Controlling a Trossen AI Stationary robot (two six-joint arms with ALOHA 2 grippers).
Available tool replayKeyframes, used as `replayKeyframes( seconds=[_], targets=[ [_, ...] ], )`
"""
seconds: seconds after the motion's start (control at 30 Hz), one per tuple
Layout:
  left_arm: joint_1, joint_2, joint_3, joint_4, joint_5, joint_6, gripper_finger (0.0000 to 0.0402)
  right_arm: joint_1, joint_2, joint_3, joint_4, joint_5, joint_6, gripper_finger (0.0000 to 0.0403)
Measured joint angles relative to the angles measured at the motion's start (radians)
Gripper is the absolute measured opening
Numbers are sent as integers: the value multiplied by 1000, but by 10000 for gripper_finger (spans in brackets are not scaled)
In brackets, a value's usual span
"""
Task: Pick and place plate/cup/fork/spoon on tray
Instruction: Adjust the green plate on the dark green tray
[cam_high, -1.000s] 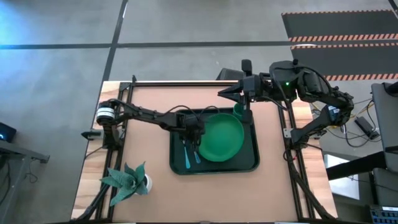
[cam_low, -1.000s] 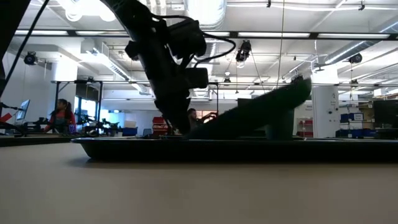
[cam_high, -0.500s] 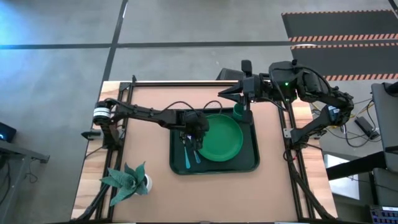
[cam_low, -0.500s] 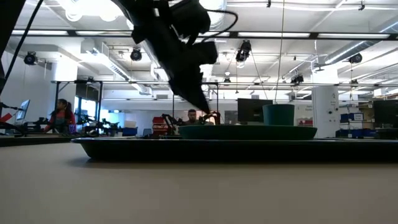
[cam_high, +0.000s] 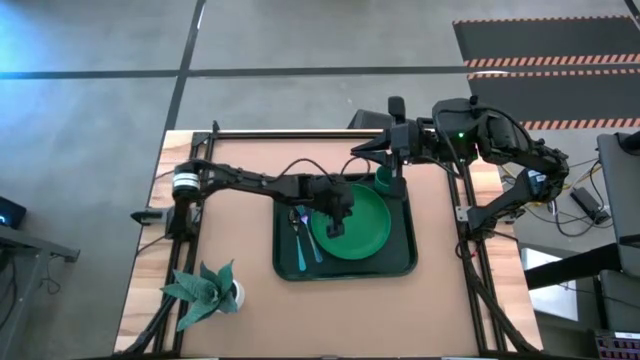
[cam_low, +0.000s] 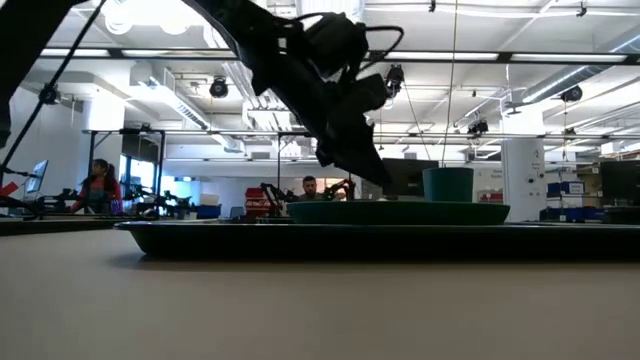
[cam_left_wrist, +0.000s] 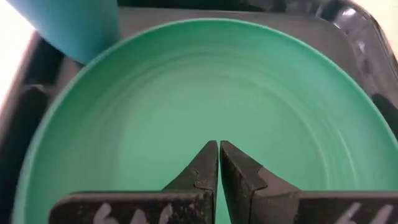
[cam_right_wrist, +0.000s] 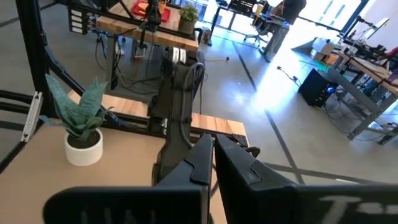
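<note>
High view counts one of each: one tray (cam_high: 400, 262), one plate (cam_high: 365, 225), one cup (cam_high: 384, 179), one fork (cam_high: 297, 222), one spoon (cam_high: 304, 255), and one potted plant (cam_high: 205, 290) on the table (cam_high: 230, 180). No brand, label or writing can be read on any of them.

Two grippers are in sight. Left gripper (cam_high: 335, 228) hangs over the plate's near-left part with its fingers pressed together and holding nothing; the left wrist view shows those closed tips (cam_left_wrist: 218, 152) above the plate's (cam_left_wrist: 186, 99) bare green floor, with the cup (cam_left_wrist: 74, 25) beyond them at the plate's edge and the tray's (cam_left_wrist: 348, 25) dark rim past the plate. Fork and spoon lie side by side just beside this gripper, on the tray's bare strip away from the plate, handles pointing toward the tray's near edge. Cup stands upright in the tray's far corner, touching or just beside the plate.

Right gripper (cam_high: 358, 150) waits past the tray's far edge, near the cup, fingers also closed and empty.

Low view shows the left gripper (cam_low: 375, 175) raised above the plate (cam_low: 400, 212), the cup (cam_low: 447, 185) upright behind it, and people in the room beyond.
</note>
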Motion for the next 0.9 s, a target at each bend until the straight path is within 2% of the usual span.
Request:
replayKeyframes(
  seconds=[0.47, 0.9],
  targets=[
    [-36, 84, 4, 1, 8, -13, 0, 0, -4, 0, -10, -8, 10, 8],
    [-123, 95, 4, 6, 8, -123, 0, 0, -8, 0, -11, -8, -3, 8]
  ],
)
